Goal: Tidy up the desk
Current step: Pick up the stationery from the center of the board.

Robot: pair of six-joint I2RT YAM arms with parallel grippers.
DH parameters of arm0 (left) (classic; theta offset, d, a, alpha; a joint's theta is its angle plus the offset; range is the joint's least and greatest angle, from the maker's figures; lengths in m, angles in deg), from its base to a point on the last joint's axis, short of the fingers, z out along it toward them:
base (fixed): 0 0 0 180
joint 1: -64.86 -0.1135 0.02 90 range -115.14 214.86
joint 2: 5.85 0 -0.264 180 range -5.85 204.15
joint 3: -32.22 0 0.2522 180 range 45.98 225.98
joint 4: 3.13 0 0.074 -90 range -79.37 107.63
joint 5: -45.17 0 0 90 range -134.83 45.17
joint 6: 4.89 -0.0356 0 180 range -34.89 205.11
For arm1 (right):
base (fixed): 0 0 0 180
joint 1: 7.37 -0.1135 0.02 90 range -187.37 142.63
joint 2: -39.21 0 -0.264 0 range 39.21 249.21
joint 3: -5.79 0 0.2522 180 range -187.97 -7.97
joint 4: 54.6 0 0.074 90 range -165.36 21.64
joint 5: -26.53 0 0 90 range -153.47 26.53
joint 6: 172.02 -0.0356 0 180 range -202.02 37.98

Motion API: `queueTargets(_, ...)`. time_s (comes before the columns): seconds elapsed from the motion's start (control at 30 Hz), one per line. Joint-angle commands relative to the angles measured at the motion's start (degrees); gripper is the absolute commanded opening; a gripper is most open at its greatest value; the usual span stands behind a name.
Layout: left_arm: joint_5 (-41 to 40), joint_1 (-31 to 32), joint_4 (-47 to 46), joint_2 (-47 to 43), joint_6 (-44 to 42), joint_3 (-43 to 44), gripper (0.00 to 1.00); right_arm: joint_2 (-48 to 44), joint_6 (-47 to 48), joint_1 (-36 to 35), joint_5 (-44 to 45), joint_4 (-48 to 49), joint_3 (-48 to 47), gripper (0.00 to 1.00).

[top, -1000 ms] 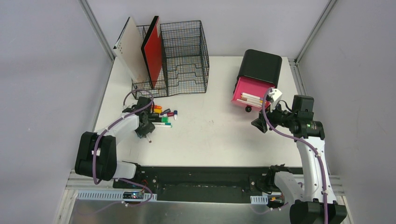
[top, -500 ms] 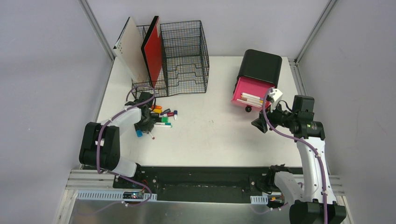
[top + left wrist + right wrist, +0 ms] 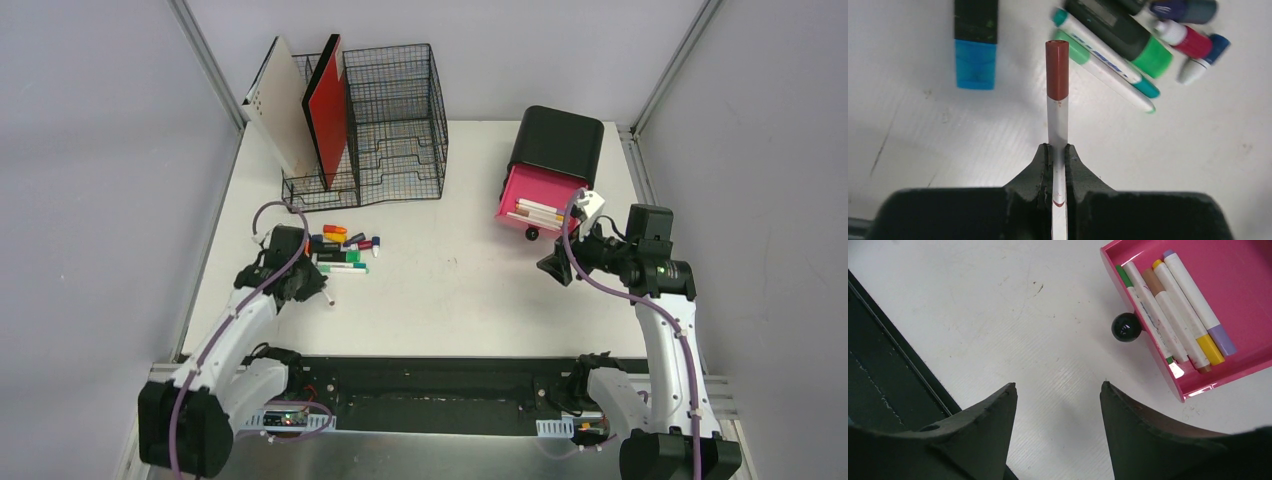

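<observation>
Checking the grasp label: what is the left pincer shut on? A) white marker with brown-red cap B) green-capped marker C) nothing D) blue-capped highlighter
A: in the left wrist view, the left pincer is closed on the barrel of the white marker with brown-red cap.

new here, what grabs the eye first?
The left gripper is shut on a white marker with a reddish-brown cap, beside a scatter of coloured markers at the left of the white desk, by the black wire-mesh organizer. At right, the pink drawer of the black box stands open with capped white pens inside, the right gripper open near it.
</observation>
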Motion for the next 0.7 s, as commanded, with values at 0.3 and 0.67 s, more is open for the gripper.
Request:
queueTargets(0.3, 34.0, -0.4, -30.8, -31.2, -4.3, -15.9, 0.0, 0.3, 2.3, 0.5, -10.7, -0.2, 1.0, 0.66)
queueTargets(0.67, 38.9, 4.9, -49.7, -35.9, -3.0, -21.3, 0.0, 1.9, 4.1, 0.4, -22.3, -0.6, 3.1, 0.69)
